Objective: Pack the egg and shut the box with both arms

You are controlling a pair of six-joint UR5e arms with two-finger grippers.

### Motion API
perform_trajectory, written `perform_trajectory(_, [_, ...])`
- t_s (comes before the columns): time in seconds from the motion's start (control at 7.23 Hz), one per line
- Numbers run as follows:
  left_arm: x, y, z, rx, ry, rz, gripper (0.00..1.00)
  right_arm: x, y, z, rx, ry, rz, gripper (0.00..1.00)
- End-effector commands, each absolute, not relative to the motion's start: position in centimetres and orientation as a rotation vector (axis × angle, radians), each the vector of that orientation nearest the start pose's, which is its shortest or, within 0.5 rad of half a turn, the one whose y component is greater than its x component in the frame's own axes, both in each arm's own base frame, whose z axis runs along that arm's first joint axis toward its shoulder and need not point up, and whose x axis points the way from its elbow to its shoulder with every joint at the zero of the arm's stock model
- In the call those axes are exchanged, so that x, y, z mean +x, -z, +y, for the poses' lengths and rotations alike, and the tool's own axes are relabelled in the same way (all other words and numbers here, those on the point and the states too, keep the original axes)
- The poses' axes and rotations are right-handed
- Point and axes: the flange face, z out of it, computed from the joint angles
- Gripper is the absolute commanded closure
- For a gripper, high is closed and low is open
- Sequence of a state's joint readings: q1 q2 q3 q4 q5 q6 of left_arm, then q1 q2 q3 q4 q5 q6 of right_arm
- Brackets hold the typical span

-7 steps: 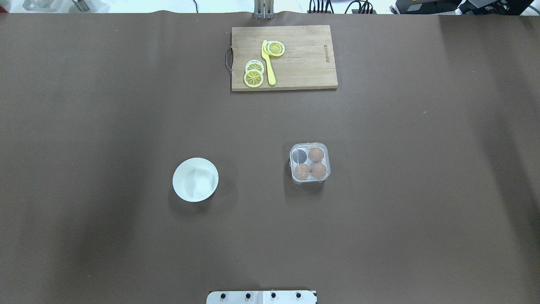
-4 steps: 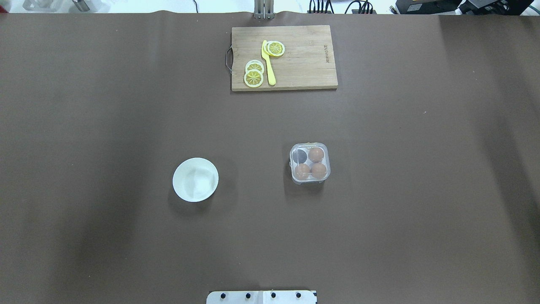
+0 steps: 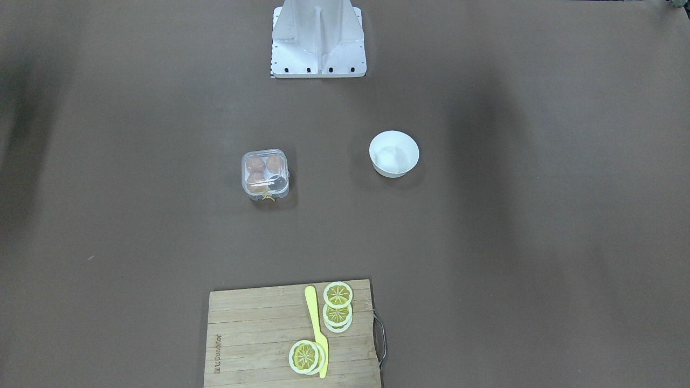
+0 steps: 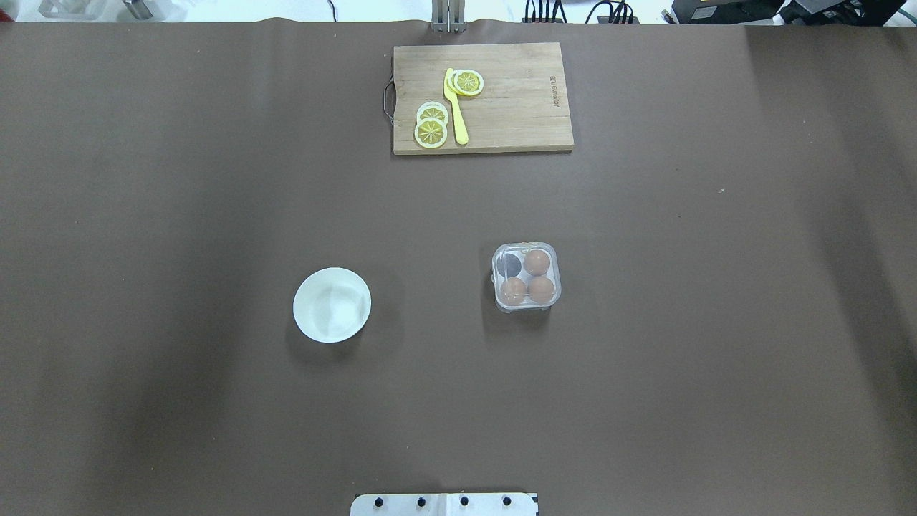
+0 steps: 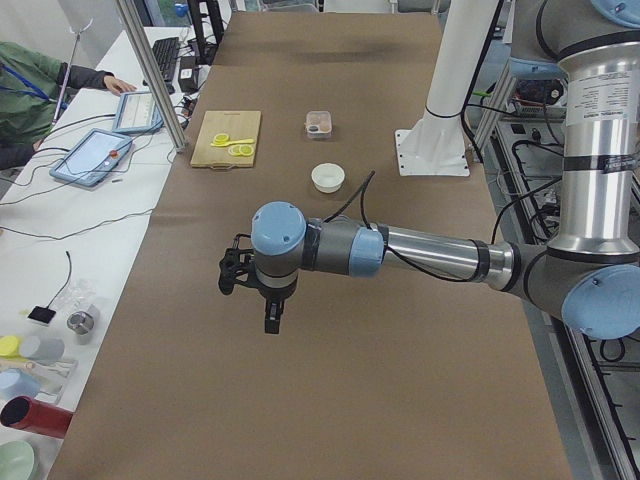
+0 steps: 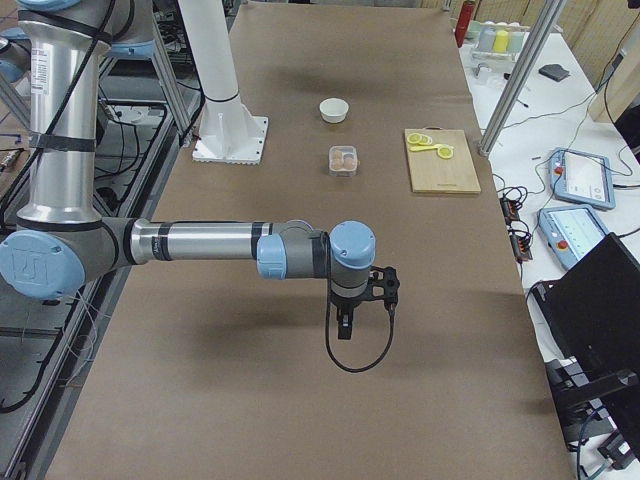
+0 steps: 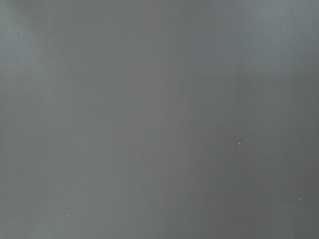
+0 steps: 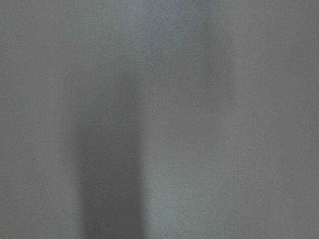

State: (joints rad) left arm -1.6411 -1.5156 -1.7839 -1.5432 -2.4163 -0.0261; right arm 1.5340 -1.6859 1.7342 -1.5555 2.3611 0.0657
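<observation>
Left gripper (image 5: 271, 320) and right gripper (image 6: 343, 327) hang well apart from the box (image 4: 526, 278); I cannot tell how their jaws stand. In the box lie three eggs (image 4: 536, 262), one cell bare, lid seemingly down. Eggs likely light, smooth, brittle: pinch gently across the middle. The box looks thin and flexible: steady its walls, press the lid's edge.

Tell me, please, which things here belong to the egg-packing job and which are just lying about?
Job: box; three eggs in it; left arm; right arm.
Lying about: bowl; board; lemon slices; knife.
</observation>
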Motion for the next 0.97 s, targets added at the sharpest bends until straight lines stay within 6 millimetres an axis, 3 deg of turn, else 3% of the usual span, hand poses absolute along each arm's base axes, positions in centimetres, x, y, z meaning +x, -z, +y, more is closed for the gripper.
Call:
perform_trajectory(0.0, [-9.11, -57.84, -46.55, 0.139, 0.035, 0.841, 0.02, 4.61, -62.9, -44.89, 0.02, -0.002, -0.792, 0.0])
perform_trajectory(0.83, [-9.1, -57.84, -46.42, 0.139, 0.035, 0.841, 0.02, 4.09, -62.45, -45.1, 0.021, 0.007, -0.795, 0.0])
